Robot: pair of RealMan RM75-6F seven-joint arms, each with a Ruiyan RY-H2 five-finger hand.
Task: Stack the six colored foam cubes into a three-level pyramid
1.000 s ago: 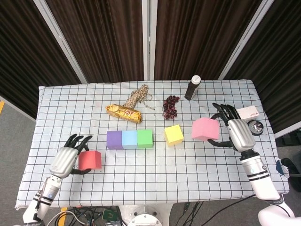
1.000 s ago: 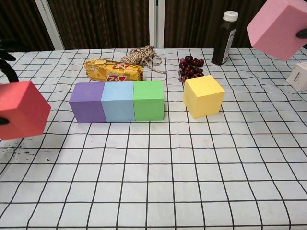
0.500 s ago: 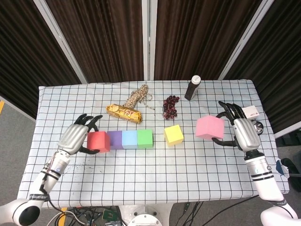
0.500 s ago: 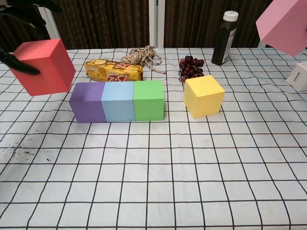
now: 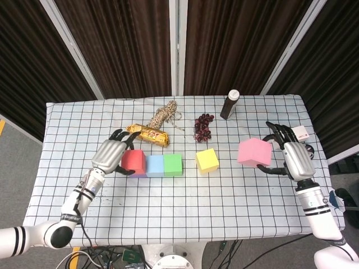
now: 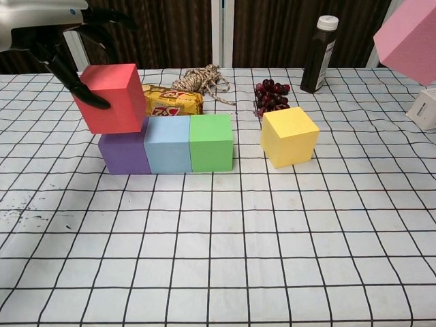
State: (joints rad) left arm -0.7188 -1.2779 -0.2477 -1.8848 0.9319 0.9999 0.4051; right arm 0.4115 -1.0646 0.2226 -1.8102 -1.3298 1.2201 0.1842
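Checked cloth is covering the table [image 5: 168,202] in the head view. Left hand [image 5: 110,156] is gripping the red cube [image 5: 133,162], its fingers curling round the cube's sides, and is holding it over the purple cube [image 5: 136,174], of which only a sliver is showing. Light-blue cube [image 5: 154,165] and green cube [image 5: 173,165] are sitting in a touching row at 3 o'clock of the red one. Yellow cube [image 5: 207,160] is resting apart, further toward 3 o'clock. Right hand [image 5: 294,158] is clasping the pink cube [image 5: 255,152] between thumb and fingers, clear of the cloth. At 12 o'clock of the row are lying a gold snack packet [image 5: 147,134], a twine coil [image 5: 165,115], a grape bunch [image 5: 203,126] and a dark bottle [image 5: 229,104].

Chest view: left hand [image 6: 51,37] is pinching the red cube [image 6: 111,97], tilted, with dark fingers on its left face; whether it is touching the purple cube [image 6: 125,154] cannot be told. Light-blue cube [image 6: 167,144] and green cube [image 6: 211,142] are adjoining at 3 o'clock, the yellow cube [image 6: 289,135] standing separately. Pink cube [image 6: 409,39] is hanging at the upper right edge; the right hand itself is lying outside this view. White box [image 6: 425,109] is sitting at the right edge.
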